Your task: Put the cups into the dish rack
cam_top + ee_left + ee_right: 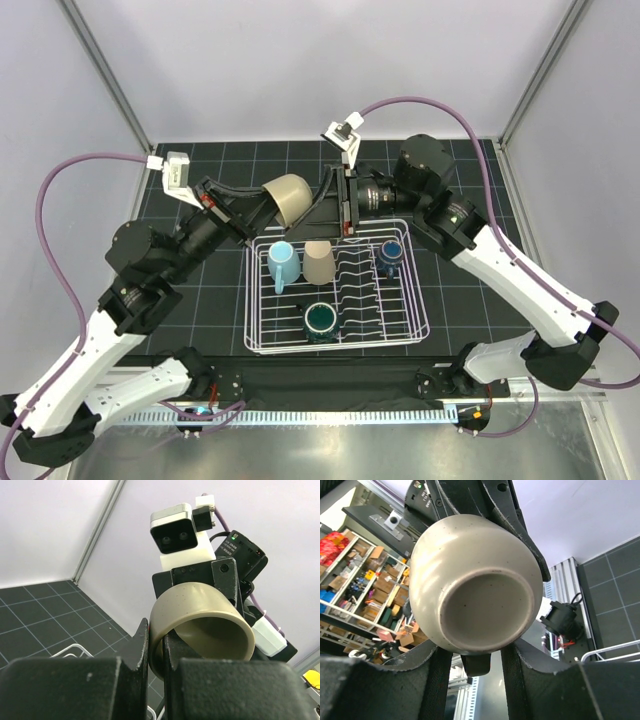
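Left pincer (255, 215) clenched on the speckled tan cup (290, 198): one finger inside the rim, one outside, the wall pinched between. Cup held in the air on its side, over the far left corner of the white wire dish rack (250, 320), apart from the wires and from the dark gridded surface (190, 300). Mouth turned toward the left wrist, base turned toward the right wrist.

Right pincer (476, 652) level with the cup, at its base end, reaching in from the right. In the right wrist view, the round foot of the cup large and close, with a dark finger on either side of its lower part. Cannot tell whether those fingers touch the cup or stop just short of it, so cannot tell clenched or released.

Four more cups inside the rack:
- Light blue mug (281, 262) in the far left part, mouth down, handle toward the near side.
- Beige tapered cup (318, 262) just beside it on the right.
- Dark blue mug (391, 252) at the far right, beyond the wavy plate dividers (355, 275), mouth down.
- Dark teal mug (321, 320) near the middle of the near edge, mouth up.
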Tool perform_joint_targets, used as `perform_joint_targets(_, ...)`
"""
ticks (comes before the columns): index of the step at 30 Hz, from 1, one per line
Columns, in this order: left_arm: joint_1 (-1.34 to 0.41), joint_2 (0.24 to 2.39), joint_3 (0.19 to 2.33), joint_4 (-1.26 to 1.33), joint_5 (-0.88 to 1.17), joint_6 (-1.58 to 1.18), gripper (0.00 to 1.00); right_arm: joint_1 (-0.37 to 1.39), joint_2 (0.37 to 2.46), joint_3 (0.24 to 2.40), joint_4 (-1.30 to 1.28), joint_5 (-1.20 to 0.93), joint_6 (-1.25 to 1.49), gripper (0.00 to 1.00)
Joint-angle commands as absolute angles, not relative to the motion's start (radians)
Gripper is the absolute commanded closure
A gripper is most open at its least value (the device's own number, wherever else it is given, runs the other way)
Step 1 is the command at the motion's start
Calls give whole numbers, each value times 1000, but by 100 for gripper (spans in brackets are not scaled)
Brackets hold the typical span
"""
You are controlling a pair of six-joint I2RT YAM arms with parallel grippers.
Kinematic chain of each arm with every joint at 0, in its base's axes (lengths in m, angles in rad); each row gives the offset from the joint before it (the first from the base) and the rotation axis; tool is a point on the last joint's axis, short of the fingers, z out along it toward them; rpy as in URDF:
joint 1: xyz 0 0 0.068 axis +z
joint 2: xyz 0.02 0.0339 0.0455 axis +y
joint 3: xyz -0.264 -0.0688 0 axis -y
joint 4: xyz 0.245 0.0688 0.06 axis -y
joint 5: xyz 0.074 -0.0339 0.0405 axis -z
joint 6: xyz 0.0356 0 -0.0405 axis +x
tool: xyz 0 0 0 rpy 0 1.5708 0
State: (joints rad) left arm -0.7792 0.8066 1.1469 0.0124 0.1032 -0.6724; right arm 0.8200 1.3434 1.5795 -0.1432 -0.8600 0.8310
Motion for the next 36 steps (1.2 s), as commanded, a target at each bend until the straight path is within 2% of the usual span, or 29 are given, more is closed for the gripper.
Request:
perform_joint_targets(1,-787,790,1144,100,192,-670,100,798,1304,1563,8,-861,913,57)
perform_joint_targets(11,-785,784,1128,123,233,-678,100,798,1305,1525,87,-859,965,68)
perform_joint_targets(20,-785,788,1104,173,262,-693,100,798,1310,1519,135,-839,1017,69)
perform_joint_targets(23,-787,790,1101,176,267,-704,100,796,1316,1516,169,-839,1037,79)
perform_joint_targets(24,-787,790,1098,176,268,-707,100,795,1318,1517,170,-839,1035,88)
perform_joint_targets(26,-787,782,1092,172,249,-718,100,796,1319,1516,172,-836,1034,96)
perform_joint_targets(31,-787,755,1080,114,169,-715,100,798,1304,1491,213,-825,1034,96)
perform_joint_targets(34,-787,739,1081,54,124,-690,93,798,1292,1467,230,-815,1023,96)
perform_joint_targets(35,-787,727,1078,43,109,-693,80,796,1289,1465,226,-810,1020,96)
perform_joint_targets(36,-787,721,1072,38,89,-695,73,796,1287,1463,224,-804,1019,96)
